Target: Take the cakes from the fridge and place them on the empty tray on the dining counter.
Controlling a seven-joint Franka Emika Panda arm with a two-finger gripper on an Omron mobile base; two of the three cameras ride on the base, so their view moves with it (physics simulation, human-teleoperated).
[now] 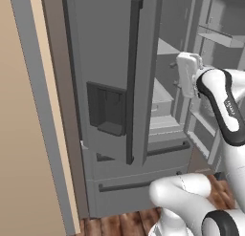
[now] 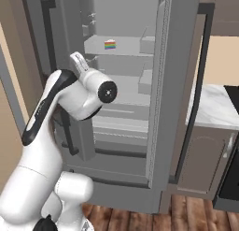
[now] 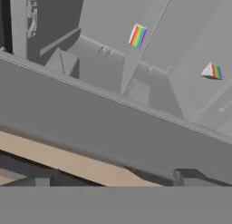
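In the left base view, the tall grey French-door fridge (image 1: 119,87) stands between a beige wall on the left and the white robot arm (image 1: 217,106) on the right. Its left door is swung open and carries one long dark vertical handle (image 1: 132,82) and one dark dispenser recess (image 1: 107,111); its right door is swung open, baring pale grey shelves inside. Two bottom drawers sit below, each with a dark horizontal handle, above a strip of brown wooden floor (image 1: 119,224).

In the right base view, the arm rises at the left in front of the open fridge interior. One small wedge-shaped cake slice with rainbow layers and white frosting (image 2: 109,44) rests on an upper shelf, well apart from the arm. Farther right is a white marble-patterned countertop with grey veins (image 2: 212,106) on a brown cabinet.

The hand view, rolled to one side, looks into the fridge and shows two cakes — one rainbow slice (image 3: 137,36) toward the left and a second (image 3: 212,71) toward the right, on separate shelf levels.

The gripper's fingers are spread wide and grasp nothing.
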